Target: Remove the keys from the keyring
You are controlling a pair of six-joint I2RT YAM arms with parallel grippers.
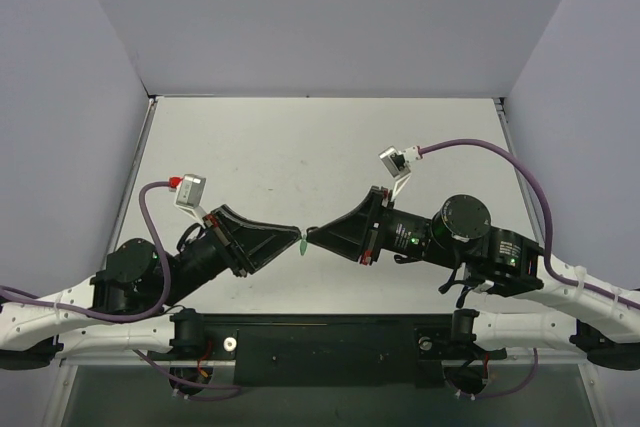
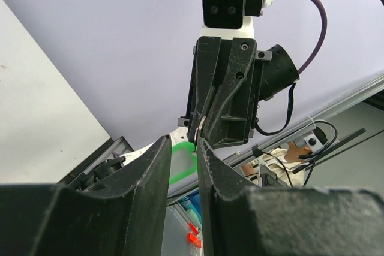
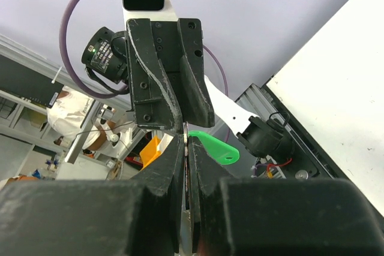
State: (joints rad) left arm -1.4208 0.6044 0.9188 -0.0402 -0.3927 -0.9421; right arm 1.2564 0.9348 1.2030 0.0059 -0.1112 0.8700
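Observation:
My two grippers meet tip to tip above the middle of the table. My right gripper (image 1: 312, 235) is shut on the tiny silver key (image 3: 186, 142), whose thin edge shows between its jaws; the key also shows in the left wrist view (image 2: 201, 127). The green keyring (image 3: 219, 148) sticks out sideways from the key, its holed end free. My left gripper (image 1: 298, 233) has its jaws a narrow gap apart with the keyring (image 2: 182, 146) between the fingertips. In the top view the keyring (image 1: 302, 245) is a green speck just below the tips.
The white table (image 1: 320, 147) is walled by lavender panels at the back and both sides. A black base rail (image 1: 320, 332) runs along the near edge. Purple cables loop off both wrists.

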